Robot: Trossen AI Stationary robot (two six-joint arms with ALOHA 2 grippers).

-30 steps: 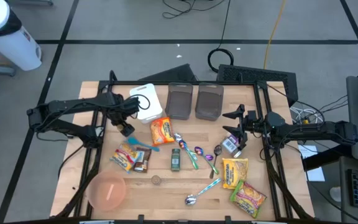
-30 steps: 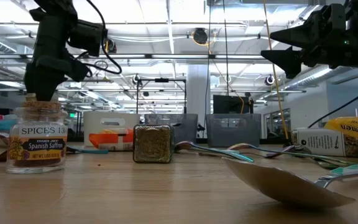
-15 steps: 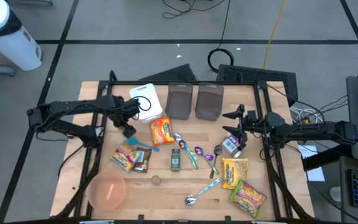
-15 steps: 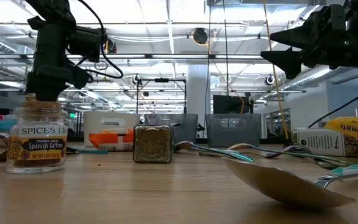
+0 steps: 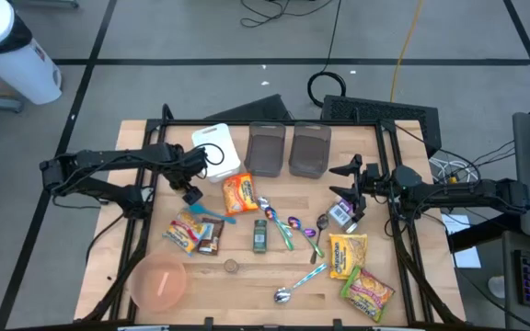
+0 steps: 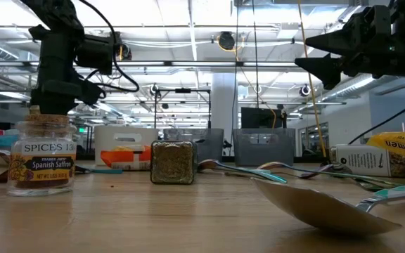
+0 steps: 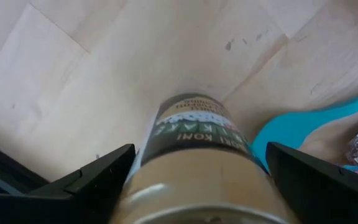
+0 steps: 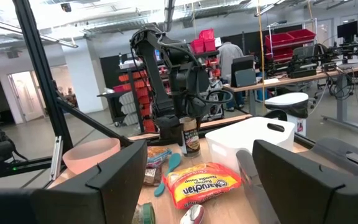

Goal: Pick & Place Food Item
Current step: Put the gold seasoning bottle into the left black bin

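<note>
The seasoning jar [image 7: 194,155], a glass jar with a dark printed label and a tan lid, sits between the two dark fingers [image 7: 92,180] of the left gripper [image 5: 191,191] and stands on the wooden table [image 5: 247,276], as the right wrist view shows, with the jar [image 8: 192,135] below the gripper in the table's left rear area. The left gripper is open around the jar, one finger on each side. In the high view this gripper is just in front of the white plastic container [image 5: 217,152] and just left of the orange ramen packet [image 5: 239,191]. A teal spoon [image 7: 303,127] lies on the table near the jar. Nearer the front edge on the left are a snack packet [image 5: 190,232] and a pink bowl [image 5: 159,281]. At mid table stand a square herb jar [image 6: 172,162] and, nearer the front edge, a cork-stoppered Spanish Saffron jar [image 6: 42,156]. Two grey bins [image 5: 288,149] stand side by side at the rear centre. Several spoons [image 5: 293,228] lie right of centre. A yellow and a pink-and-green ramen packet [image 5: 357,268] lie at the front right. The right gripper [image 5: 346,182] is held above the right side of the table, fingers spread wide apart and empty, above a small white container [image 5: 340,214].
</note>
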